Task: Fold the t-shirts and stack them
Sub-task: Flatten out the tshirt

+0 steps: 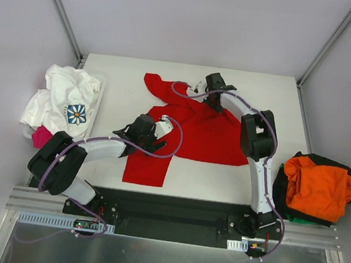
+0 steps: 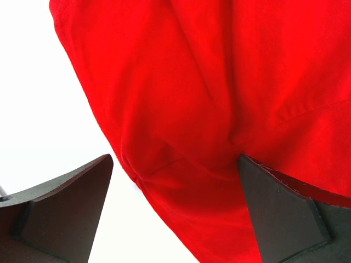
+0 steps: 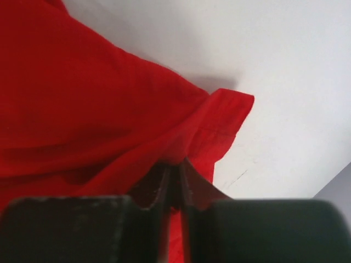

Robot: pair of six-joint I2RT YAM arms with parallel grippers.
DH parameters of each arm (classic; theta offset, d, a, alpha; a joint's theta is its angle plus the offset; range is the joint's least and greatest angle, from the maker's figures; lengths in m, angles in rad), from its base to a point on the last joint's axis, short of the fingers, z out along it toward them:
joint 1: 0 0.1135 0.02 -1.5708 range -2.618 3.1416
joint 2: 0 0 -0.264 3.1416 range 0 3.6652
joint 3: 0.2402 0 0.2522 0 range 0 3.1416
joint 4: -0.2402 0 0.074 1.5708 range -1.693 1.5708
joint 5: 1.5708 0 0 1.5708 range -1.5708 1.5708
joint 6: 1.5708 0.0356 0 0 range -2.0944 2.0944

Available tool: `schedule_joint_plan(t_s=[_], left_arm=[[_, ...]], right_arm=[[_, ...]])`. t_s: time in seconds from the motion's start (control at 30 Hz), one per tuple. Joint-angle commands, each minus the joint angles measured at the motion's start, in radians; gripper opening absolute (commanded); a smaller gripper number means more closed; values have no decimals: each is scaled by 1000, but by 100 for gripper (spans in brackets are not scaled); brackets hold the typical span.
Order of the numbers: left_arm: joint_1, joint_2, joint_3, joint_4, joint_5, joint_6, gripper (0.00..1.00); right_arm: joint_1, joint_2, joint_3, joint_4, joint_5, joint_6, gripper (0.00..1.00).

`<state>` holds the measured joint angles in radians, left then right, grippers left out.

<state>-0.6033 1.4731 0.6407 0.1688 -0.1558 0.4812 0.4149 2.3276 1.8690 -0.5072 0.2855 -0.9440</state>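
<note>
One red t-shirt [image 1: 206, 135], lying rumpled and partly doubled over across the middle of the worktop [image 1: 261, 90], one sleeve trailing toward the far-left corner.

Two claws on it. The right claw [image 3: 174, 181], toward the far edge, is pinched tight on a thin ridge of red cloth just beside a hemmed edge. The left claw [image 2: 175, 164] stands spread wide over the shirt's near-left part, holding nothing, with cloth lying between its fingers.

Other stock: white t-shirt [image 1: 63, 98] with a blue flower print heaped at the left edge, pink cloth [image 1: 40, 136] under it; orange t-shirt [image 1: 317, 184] on a dark garment [image 1: 293, 210] beyond the right edge.

Hazards, as judged:
- The right pinch is shallow and near the hem, so a pull could slide the cloth out.
- How many layers the pinch has caught cannot be told. More than one would lift the shirt bunched rather than flat.
- With only one side held, a pull would likely swing or drag the shirt instead of spreading it.
- The left claw, closing where it is, may gather a wrinkle rather than an edge.
</note>
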Motion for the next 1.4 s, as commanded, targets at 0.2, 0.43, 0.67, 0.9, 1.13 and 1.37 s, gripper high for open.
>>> schedule_joint_plan(t_s=[0.2,0.43,0.67,0.9,1.13,1.37], left_arm=[[-7,15,-36,-100,-33,2,99],[-6,13,-38,-98,-27,-1,99],[-7,9,-44,-98,-22,-4,99],[-6,15,-42,-98,-18,-9,99],[-6,18,-44,-97,-18,-9,99],[-6,10,-50,-97,-19,-10,99]], right_arm=[[7,-28,-41,-21,6,15,1],[-22,-43,-8,44,161,-44,1],[-56,-42,27,81,248,-107,1],[-93,-2,67,145,311,-173,1],[-116,81,139,214,353,-240,0],[-143,160,223,277,383,-323,1]])
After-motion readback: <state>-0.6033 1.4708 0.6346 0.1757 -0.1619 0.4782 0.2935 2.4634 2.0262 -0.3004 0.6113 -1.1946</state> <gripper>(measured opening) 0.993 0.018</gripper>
